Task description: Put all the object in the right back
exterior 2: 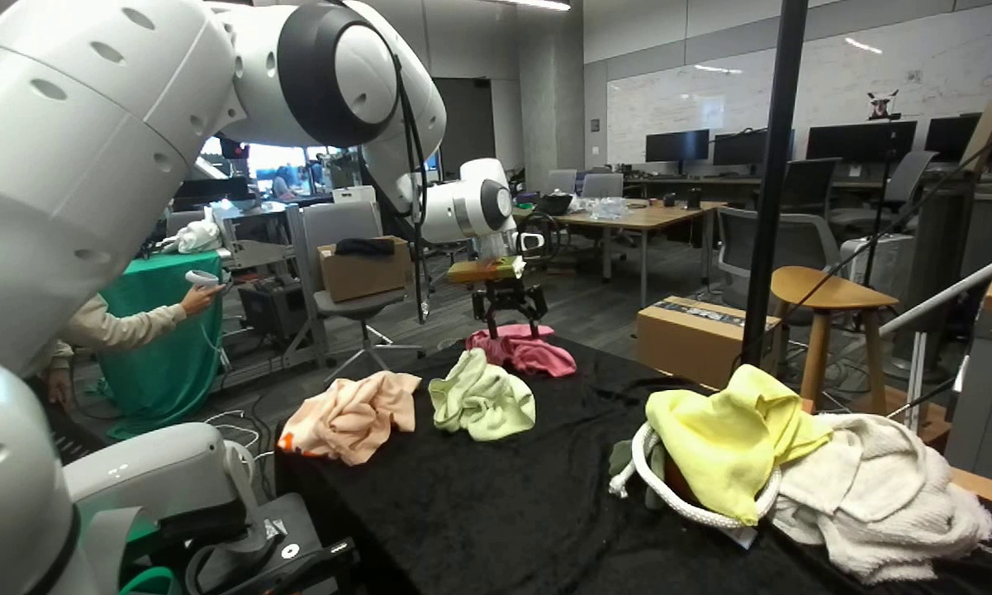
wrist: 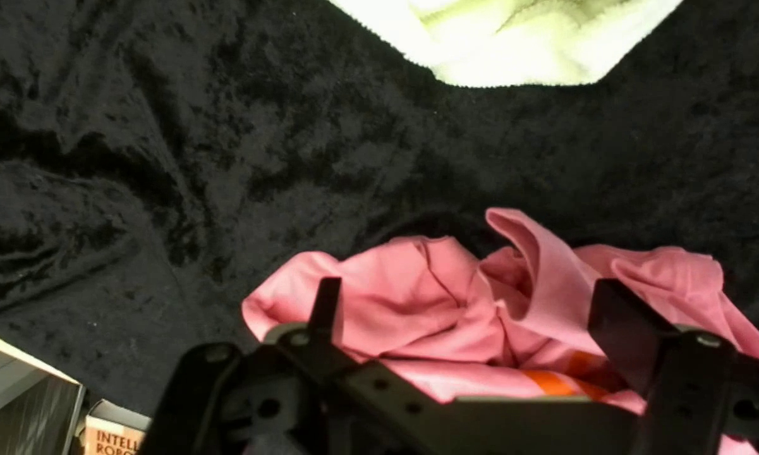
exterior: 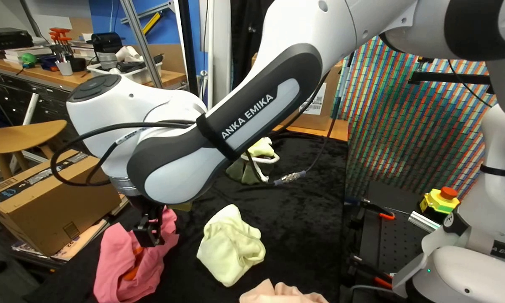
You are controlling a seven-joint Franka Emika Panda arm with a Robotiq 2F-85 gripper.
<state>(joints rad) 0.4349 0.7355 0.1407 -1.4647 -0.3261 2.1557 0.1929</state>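
Note:
A crumpled pink cloth with orange patches [exterior: 113, 256] lies near the table's far end; it shows in both exterior views [exterior 2: 545, 357] and the wrist view [wrist: 411, 303]. My gripper [wrist: 467, 297] is open, its fingers apart above the pink cloth, with folds between them. In an exterior view the fingertips [exterior 2: 512, 329] reach down close to the cloth; contact is unclear. A pale green cloth [exterior 2: 483, 401] lies beside it, and a peach cloth [exterior 2: 355, 417] lies further off. A grey-green bag with a white rope rim [exterior 2: 665, 489] holds a yellow cloth [exterior 2: 731, 446] that spills over its rim.
A whitish knitted cloth [exterior 2: 875, 496] lies beside the bag. A cardboard box [exterior: 59, 202] stands off the table near its edge. A black cloth [exterior: 302, 219] covers the table. A dark post [exterior 2: 768, 190] rises by the table. A cable hangs loosely from the arm.

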